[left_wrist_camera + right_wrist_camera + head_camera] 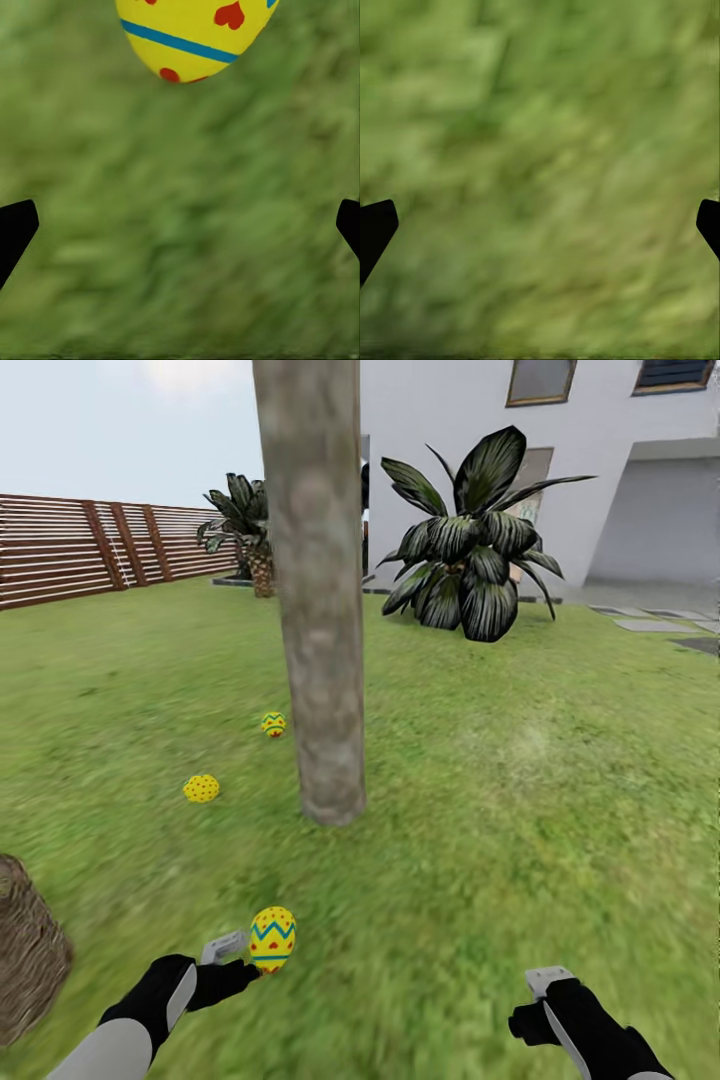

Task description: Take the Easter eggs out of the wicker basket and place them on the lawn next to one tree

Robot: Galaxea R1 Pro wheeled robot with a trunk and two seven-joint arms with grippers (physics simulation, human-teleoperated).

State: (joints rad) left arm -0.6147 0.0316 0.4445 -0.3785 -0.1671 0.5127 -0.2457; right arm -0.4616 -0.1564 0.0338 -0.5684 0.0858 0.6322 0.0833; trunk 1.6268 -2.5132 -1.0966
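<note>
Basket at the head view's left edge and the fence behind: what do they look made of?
The wicker basket looks like woven brown wicker, matte, with rough strand texture, though it is blurred. The fence seems to be reddish-brown wooden slats, horizontal with gaps, on darker posts; it could also be painted metal.

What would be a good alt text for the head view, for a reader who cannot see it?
A thick tree trunk rises from a green lawn, with two Easter eggs lying left of it. A third egg sits just beyond the left gripper, and a wicker basket shows at the left edge.
</note>
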